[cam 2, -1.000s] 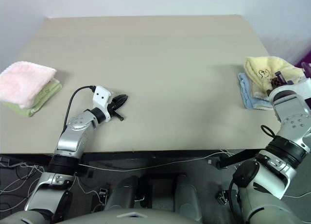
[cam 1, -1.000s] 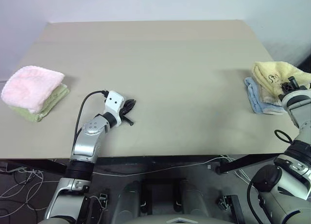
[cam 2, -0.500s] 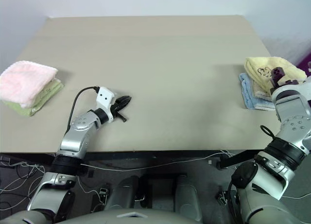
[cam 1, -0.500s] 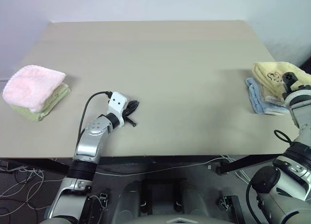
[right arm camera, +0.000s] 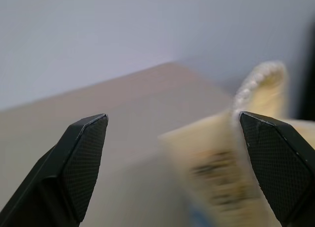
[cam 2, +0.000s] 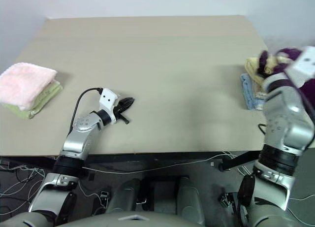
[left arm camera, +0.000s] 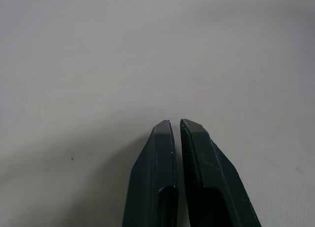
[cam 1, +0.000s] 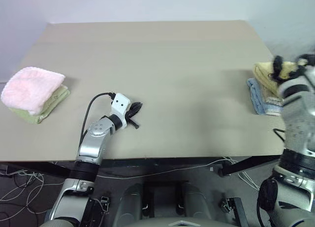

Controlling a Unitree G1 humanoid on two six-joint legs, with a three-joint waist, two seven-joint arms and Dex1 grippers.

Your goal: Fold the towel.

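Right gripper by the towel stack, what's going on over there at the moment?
The right gripper is open wide and empty, raised beside the yellow towel, which lies folded on a blue towel at the table's right edge. Nothing is gripped yet. The left gripper is shut and empty, low over bare tabletop. A pink towel sits on a green one at the far left.

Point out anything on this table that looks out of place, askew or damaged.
Nothing is damaged or spilled. The yellow towel sits bunched rather than flat on a blue cloth at the table's right edge. A pink towel on a green one lies neatly stacked at the left.
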